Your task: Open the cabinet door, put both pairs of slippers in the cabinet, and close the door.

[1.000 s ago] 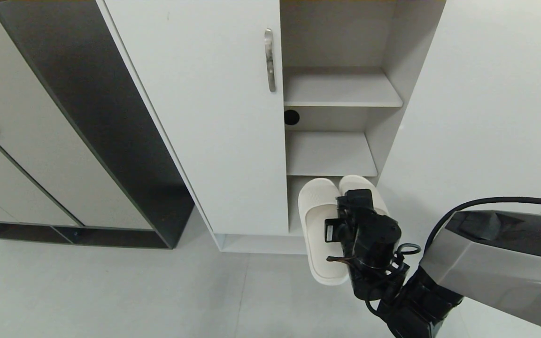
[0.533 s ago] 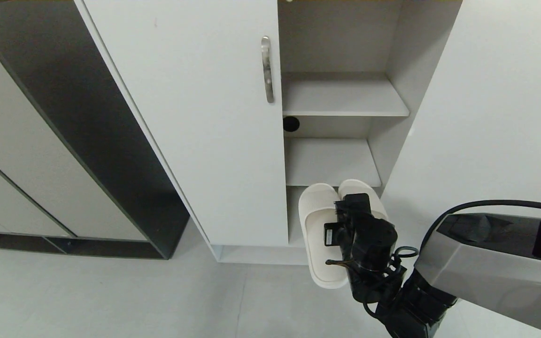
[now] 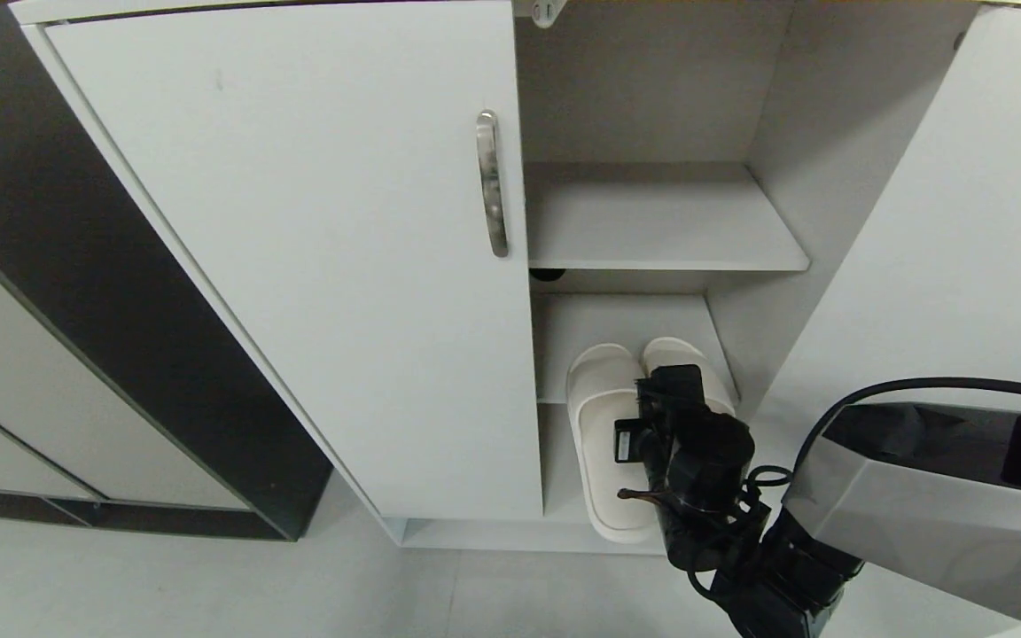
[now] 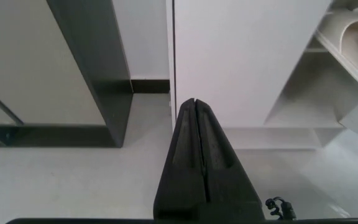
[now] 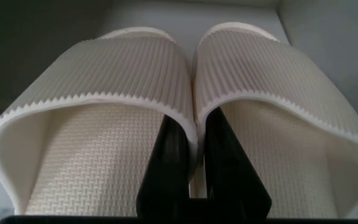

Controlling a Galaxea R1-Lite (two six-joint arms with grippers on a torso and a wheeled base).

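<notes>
A pair of cream ribbed slippers (image 3: 604, 416) hangs side by side in front of the white cabinet's open right half. The toes reach over the front edge of the lower shelf (image 3: 626, 323). My right gripper (image 3: 672, 390) is shut on the slippers, its black fingers (image 5: 169, 162) pinching the two inner walls of the slippers (image 5: 123, 81) together. The cabinet's right door (image 3: 962, 248) stands wide open; the left door (image 3: 315, 266) with its metal handle (image 3: 492, 182) is closed. My left gripper (image 4: 196, 106) is shut on nothing, low over the floor before the cabinet base, with one slipper (image 4: 353, 31) off to its side.
An upper shelf (image 3: 652, 221) and the bottom compartment (image 3: 564, 496) are bare. A dark-sided cabinet (image 3: 76, 266) stands close on the left. Pale floor (image 3: 165, 585) lies in front.
The whole head view has shifted as the robot closed on the cabinet. The slippers' toes now overlap the lower shelf; before they were below and in front of it.
</notes>
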